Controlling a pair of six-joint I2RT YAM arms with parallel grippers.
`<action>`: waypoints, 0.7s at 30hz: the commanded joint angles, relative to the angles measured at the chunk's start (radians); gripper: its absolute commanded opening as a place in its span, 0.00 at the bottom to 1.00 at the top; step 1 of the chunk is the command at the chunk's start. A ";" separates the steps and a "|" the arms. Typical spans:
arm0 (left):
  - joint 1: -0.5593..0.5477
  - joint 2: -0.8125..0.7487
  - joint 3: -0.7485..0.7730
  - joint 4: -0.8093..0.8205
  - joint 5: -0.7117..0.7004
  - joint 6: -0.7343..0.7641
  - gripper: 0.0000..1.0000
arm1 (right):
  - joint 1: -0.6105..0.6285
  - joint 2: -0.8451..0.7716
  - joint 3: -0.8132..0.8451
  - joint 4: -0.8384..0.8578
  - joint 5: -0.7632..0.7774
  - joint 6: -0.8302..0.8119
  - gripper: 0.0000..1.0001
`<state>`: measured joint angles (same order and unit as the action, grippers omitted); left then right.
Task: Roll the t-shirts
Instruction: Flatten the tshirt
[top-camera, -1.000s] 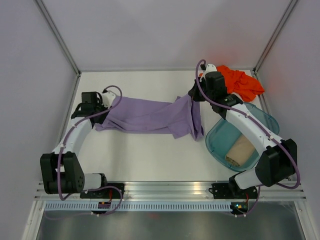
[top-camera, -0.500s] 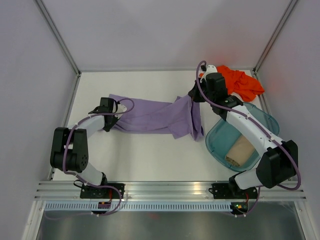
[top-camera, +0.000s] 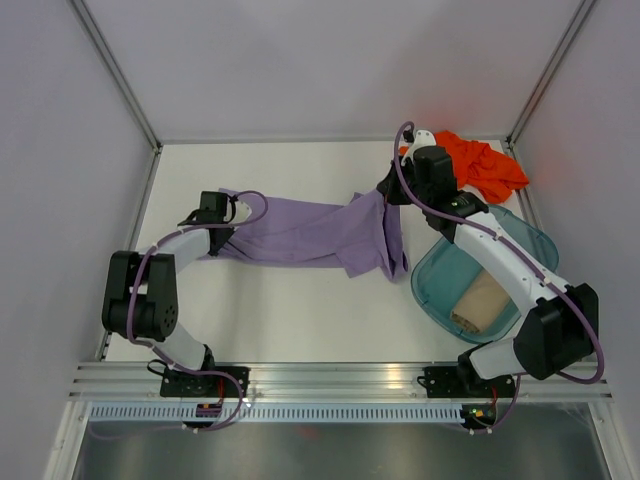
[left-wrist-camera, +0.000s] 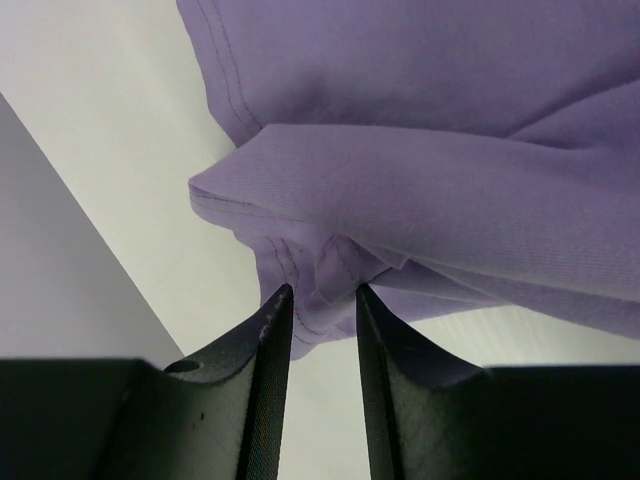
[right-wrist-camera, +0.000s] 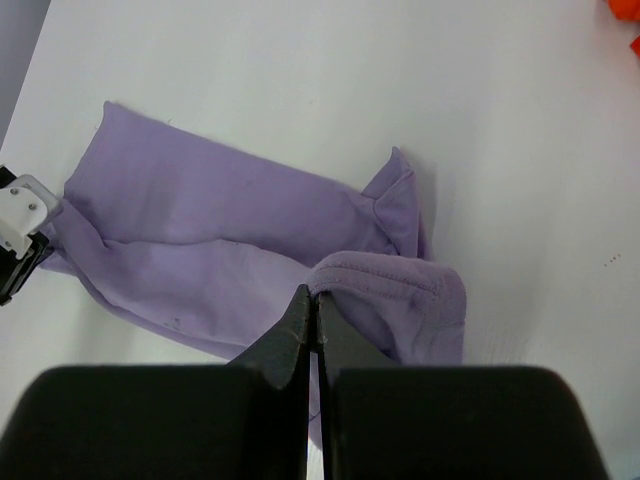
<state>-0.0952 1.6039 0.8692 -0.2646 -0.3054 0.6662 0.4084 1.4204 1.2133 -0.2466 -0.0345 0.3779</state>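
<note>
- Lavender purple cloth t-shirt (top-camera: 300, 232) lies stretched across the white table (top-camera: 300, 320) between the arms.
- Right gripper (right-wrist-camera: 314, 295) clenched on its thick right-end hem.
- Left gripper (left-wrist-camera: 318, 292) — fingers narrowly apart astride the bunched left hem; pinching or not, cannot tell.
- Bright orange-red t-shirt (top-camera: 480, 162) crumpled at the far right corner; tan beige t-shirt (top-camera: 478, 300) inside the translucent teal plastic tub (top-camera: 535, 250).

Two white arms (top-camera: 500, 255) carry black joints and purple cables (top-camera: 396, 165).
</note>
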 joint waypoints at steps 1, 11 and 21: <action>0.002 0.022 0.045 0.045 0.002 0.019 0.37 | -0.002 -0.041 -0.012 0.033 -0.011 0.001 0.00; 0.002 0.021 0.091 -0.050 0.176 -0.022 0.36 | 0.000 -0.049 -0.015 0.033 -0.013 -0.002 0.00; 0.005 0.050 0.122 -0.085 0.108 -0.007 0.33 | -0.002 -0.055 -0.017 0.035 -0.013 0.000 0.00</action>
<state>-0.0956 1.6176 0.9482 -0.3378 -0.1585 0.6598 0.4084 1.4063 1.1992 -0.2470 -0.0376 0.3779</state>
